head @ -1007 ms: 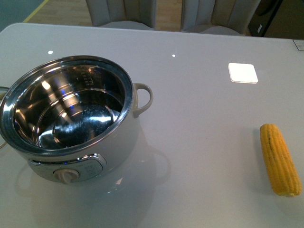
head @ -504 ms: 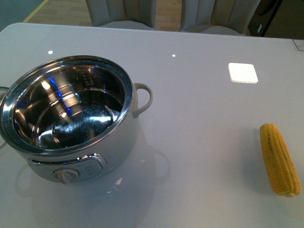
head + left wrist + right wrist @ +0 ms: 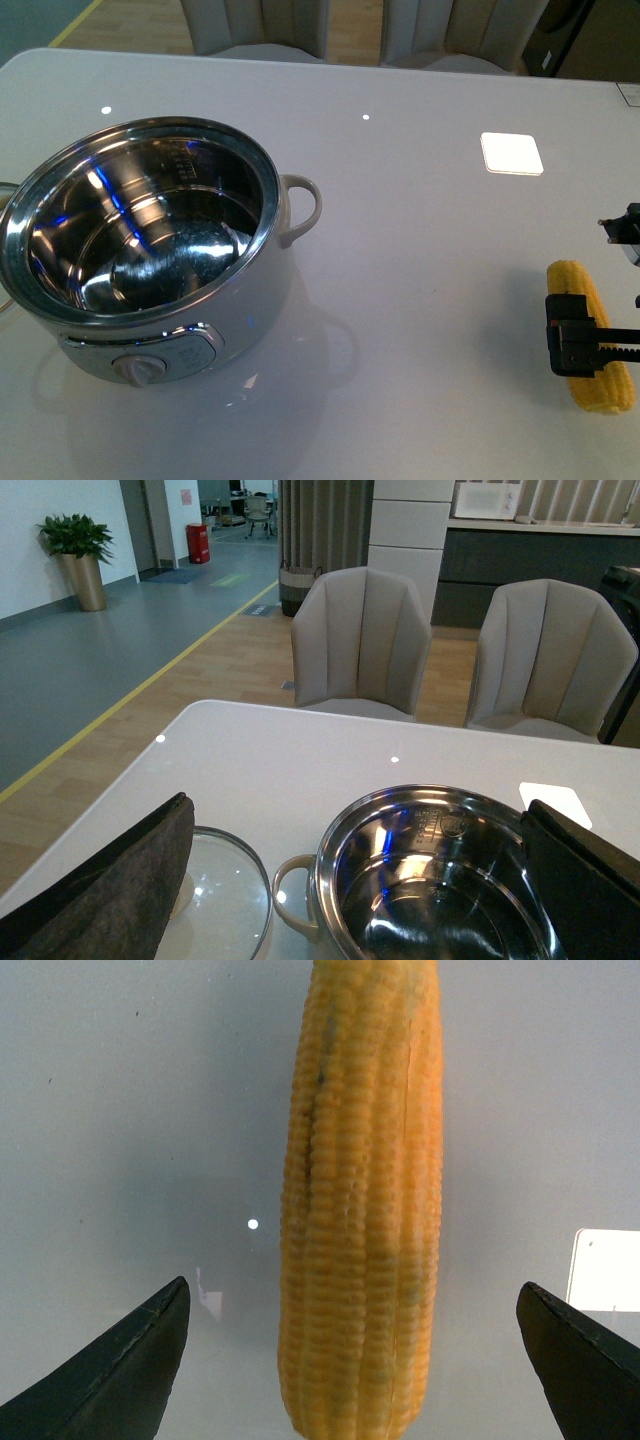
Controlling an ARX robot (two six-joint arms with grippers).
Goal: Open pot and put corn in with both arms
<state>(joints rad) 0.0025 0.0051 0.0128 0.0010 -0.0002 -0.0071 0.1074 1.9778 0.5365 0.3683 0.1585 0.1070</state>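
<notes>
The pot stands open at the left of the white table, its steel inside empty and its dial knob facing me. Its glass lid lies flat on the table beside the pot, seen mostly in the left wrist view. My left gripper is open and empty above the pot's near rim and is out of the front view. The corn lies on the table at the right. My right gripper is open above it, one finger on each side of the corn, apart from it.
A white square tile lies on the table behind the corn and also shows in the right wrist view. Two grey chairs stand at the table's far edge. The pot's loop handle sticks out to the right.
My right gripper has come into the front view from the right edge and now hangs over the corn. The pot and the corn have not moved.
</notes>
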